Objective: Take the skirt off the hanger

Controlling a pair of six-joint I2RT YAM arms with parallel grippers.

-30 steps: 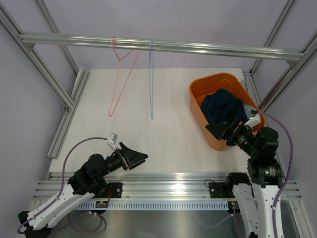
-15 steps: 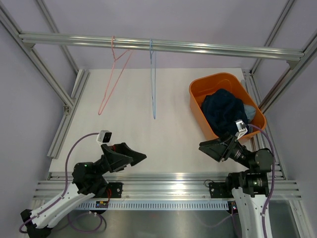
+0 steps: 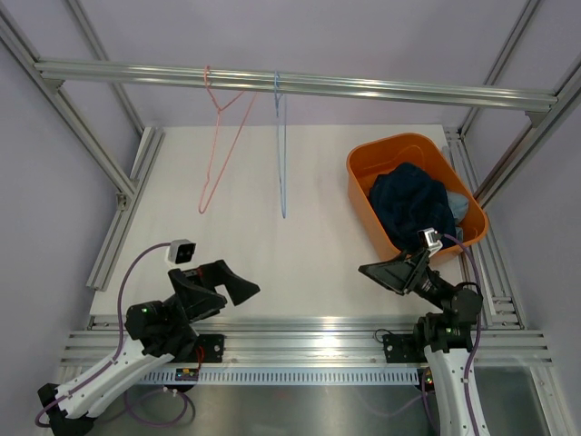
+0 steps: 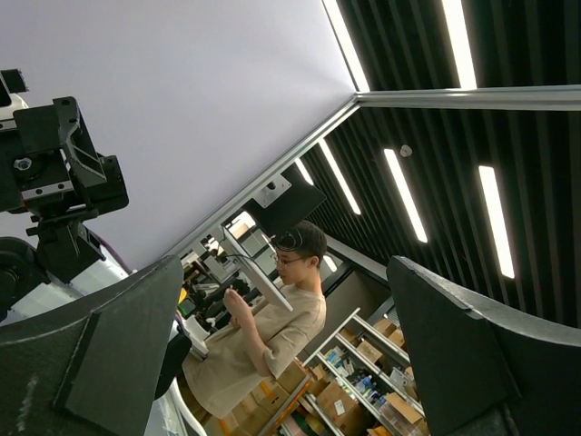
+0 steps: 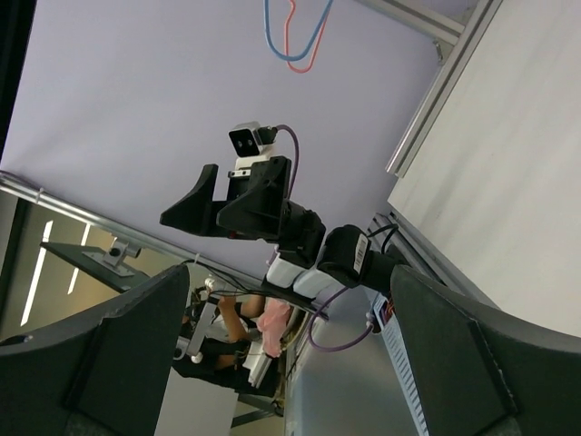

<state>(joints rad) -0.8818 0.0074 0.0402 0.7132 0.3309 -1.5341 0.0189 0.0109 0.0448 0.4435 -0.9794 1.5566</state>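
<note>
With the dark skirt (image 3: 410, 204) bunched in the orange bin (image 3: 361, 211) at centre right and the pink hanger (image 3: 216, 150) and blue hanger (image 3: 280, 145) bare on the rail (image 3: 300, 84) above, the left gripper (image 3: 243, 289) and right gripper (image 3: 374, 272) sit low near the bottom edge, fingers spread and empty, the job apparently done
</note>
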